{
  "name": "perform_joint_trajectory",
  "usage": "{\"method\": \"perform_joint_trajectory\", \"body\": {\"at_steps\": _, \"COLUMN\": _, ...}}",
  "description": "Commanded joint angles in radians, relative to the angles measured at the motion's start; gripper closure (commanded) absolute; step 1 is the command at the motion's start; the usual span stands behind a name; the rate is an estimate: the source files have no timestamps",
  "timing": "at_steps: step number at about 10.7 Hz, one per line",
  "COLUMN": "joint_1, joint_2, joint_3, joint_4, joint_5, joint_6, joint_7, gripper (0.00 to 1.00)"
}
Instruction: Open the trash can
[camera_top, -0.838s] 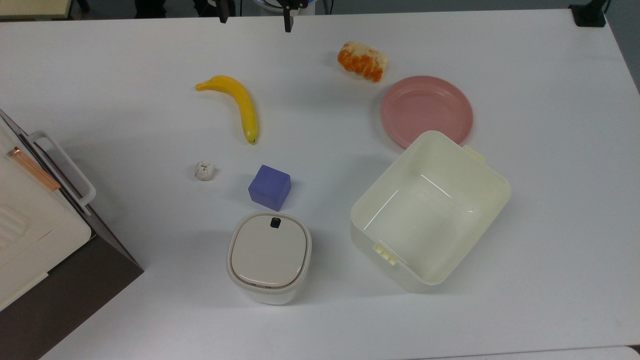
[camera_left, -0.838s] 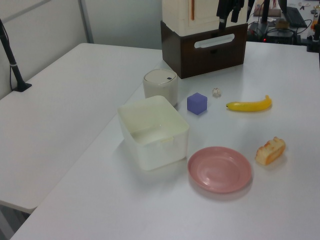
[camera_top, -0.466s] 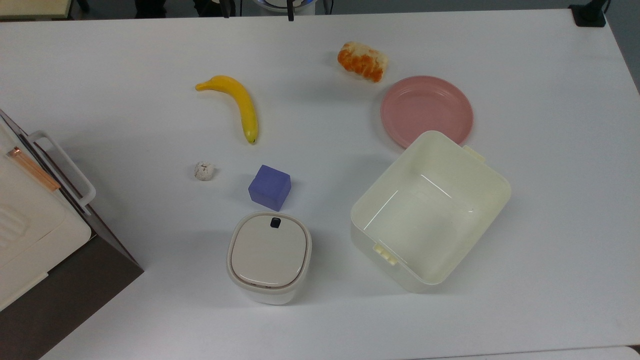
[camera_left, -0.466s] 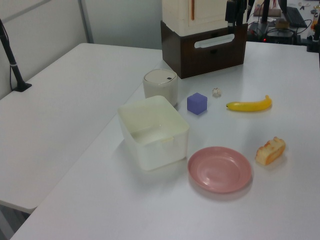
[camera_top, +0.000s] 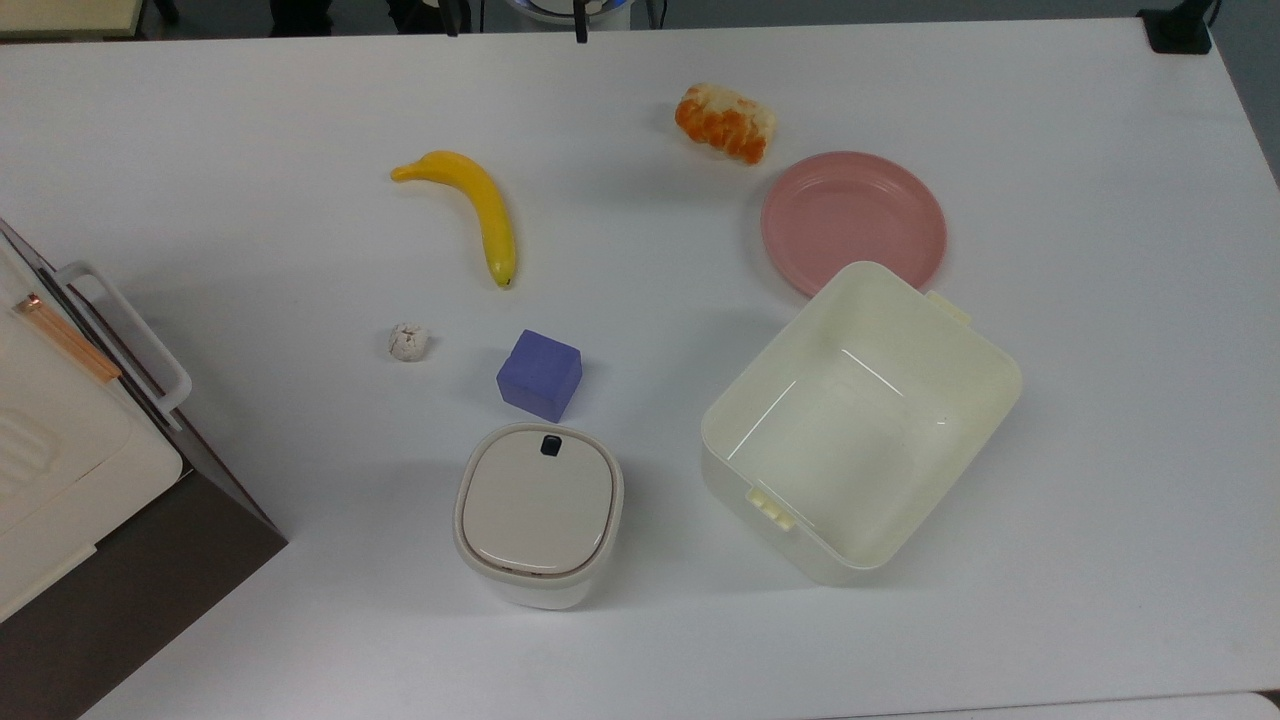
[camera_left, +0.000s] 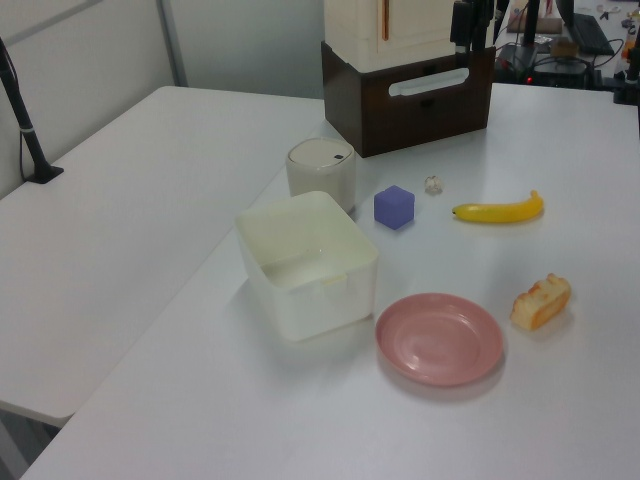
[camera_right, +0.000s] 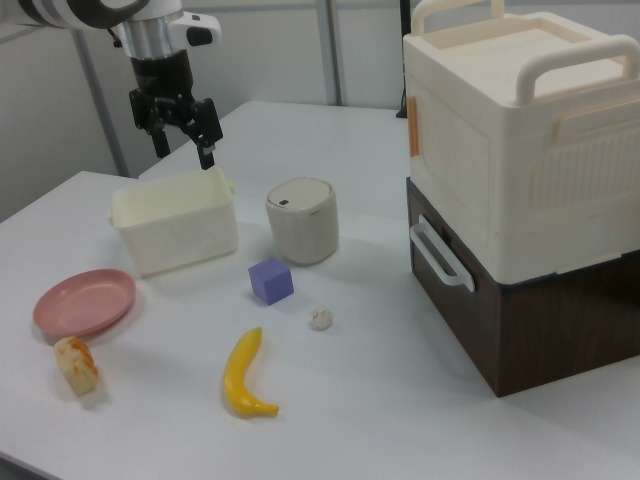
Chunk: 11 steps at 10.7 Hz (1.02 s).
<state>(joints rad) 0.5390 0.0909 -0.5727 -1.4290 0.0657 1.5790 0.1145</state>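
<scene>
Right view shows the gripper (camera_right: 182, 135) hanging in the air with its two fingers spread apart and nothing between them, well above the white table (camera_right: 150, 400) and apart from everything on it. The trash can (camera_right: 301, 220) stands upright near the middle of the table with its beige lid (camera_top: 537, 500) shut flat and the small black button (camera_top: 550, 445) at the rim. In the top view the button faces the purple cube (camera_top: 540, 374), which sits just beside the can without touching it. The pale-yellow tub (camera_top: 860, 420) lies to the top view's right of the can, with the pink plate (camera_top: 853, 220) partly behind it. A banana (camera_top: 480, 210), a piece of bread (camera_top: 726, 122) and a small crumpled white ball (camera_top: 408, 342) lie scattered farther off.
</scene>
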Motion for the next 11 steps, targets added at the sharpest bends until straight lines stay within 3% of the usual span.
{"method": "perform_joint_trajectory", "body": {"at_steps": 1, "joint_1": -0.002, "joint_2": -0.043, "joint_3": 0.005, "joint_4": -0.022, "joint_5": 0.006, "joint_6": -0.149, "joint_7": -0.291, "gripper": 0.00}}
{"method": "perform_joint_trajectory", "body": {"at_steps": 5, "joint_1": -0.004, "joint_2": -0.043, "joint_3": 0.004, "joint_4": -0.021, "joint_5": 0.008, "joint_6": -0.142, "joint_7": -0.273, "gripper": 0.00}}
{"method": "perform_joint_trajectory", "body": {"at_steps": 7, "joint_1": -0.004, "joint_2": -0.043, "joint_3": 0.005, "joint_4": -0.024, "joint_5": 0.013, "joint_6": -0.093, "joint_7": -0.207, "gripper": 0.00}}
{"method": "perform_joint_trajectory", "body": {"at_steps": 8, "joint_1": -0.004, "joint_2": -0.043, "joint_3": 0.002, "joint_4": -0.028, "joint_5": 0.016, "joint_6": -0.023, "joint_7": -0.102, "gripper": 0.00}}
{"method": "perform_joint_trajectory", "body": {"at_steps": 10, "joint_1": -0.004, "joint_2": -0.039, "joint_3": 0.001, "joint_4": -0.028, "joint_5": 0.016, "joint_6": 0.012, "joint_7": -0.061, "gripper": 0.01}}
{"method": "perform_joint_trajectory", "body": {"at_steps": 11, "joint_1": -0.001, "joint_2": -0.037, "joint_3": 0.004, "joint_4": -0.028, "joint_5": 0.008, "joint_6": 0.033, "joint_7": -0.052, "gripper": 0.35}}
